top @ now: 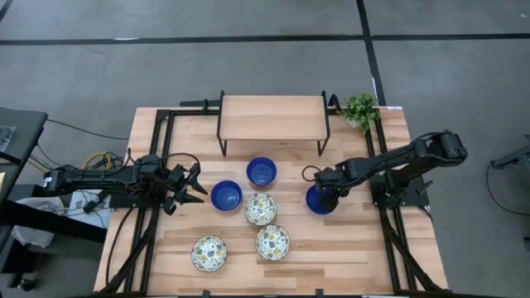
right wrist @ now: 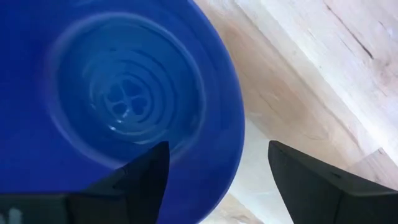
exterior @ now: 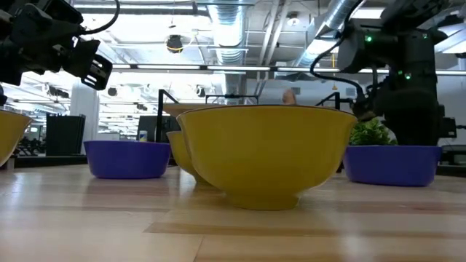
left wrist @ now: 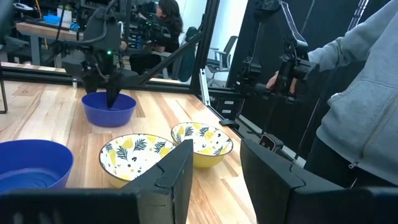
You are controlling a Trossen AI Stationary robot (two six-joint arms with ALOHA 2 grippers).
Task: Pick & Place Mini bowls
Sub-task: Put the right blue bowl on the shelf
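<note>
Six mini bowls sit on the table (top: 348,248) in front of the wooden shelf (top: 272,117). Two blue bowls (top: 262,171) (top: 226,195) lie nearest the shelf's front edge, with three patterned bowls (top: 260,209) (top: 272,242) (top: 209,252) farther out from it. The right gripper (top: 325,199) hangs directly over the third blue bowl (top: 318,201), off the shelf's right front corner, jaws spread wide astride its rim, not clamped. The left gripper (top: 189,187) hovers off the shelf's left front corner, empty, jaws parted.
</note>
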